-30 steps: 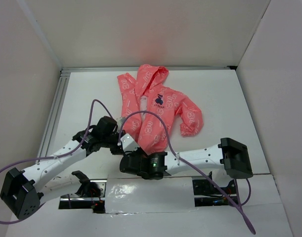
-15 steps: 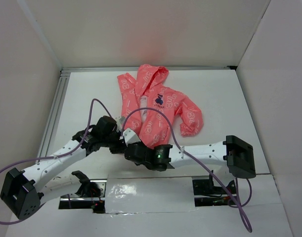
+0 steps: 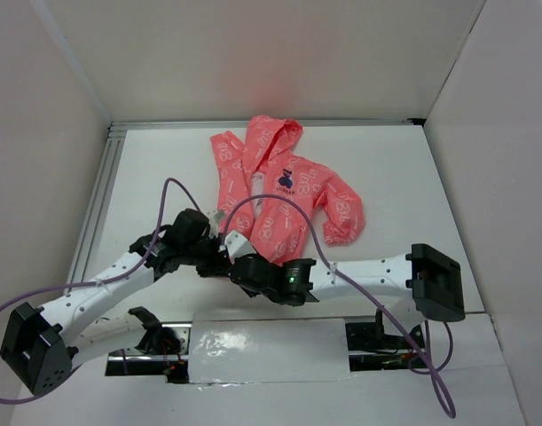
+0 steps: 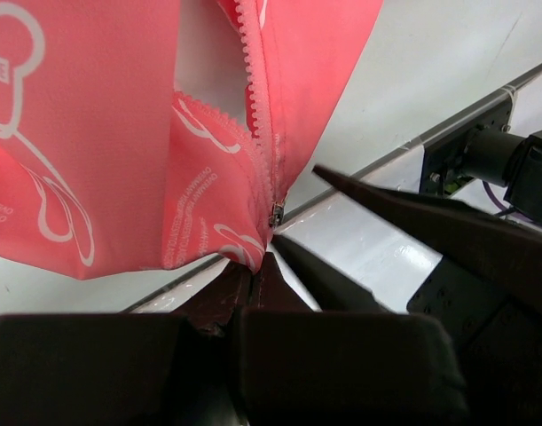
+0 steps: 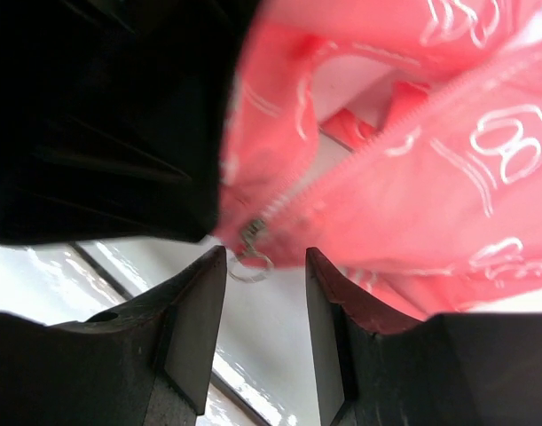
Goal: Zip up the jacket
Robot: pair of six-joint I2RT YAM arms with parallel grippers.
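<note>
**Both grippers at the jacket hem**

The jacket (image 3: 284, 191) is lying spread out, front up, on the desk (image 3: 404, 177), with its hem pointing toward the arm bases. The left gripper (image 4: 260, 259) is pinching the hem just below the bottom of the zipper, its fingers pressed together on the fabric. The right gripper (image 5: 264, 262) is hanging with its fingers spread, and the slider (image 5: 251, 232) is sitting between the fingertips, unclamped. Above the slider, the two front panels are gaping apart.

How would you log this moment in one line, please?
left gripper: shut on jacket hem | right gripper: open, at zipper pull | jacket: unzipped
</note>
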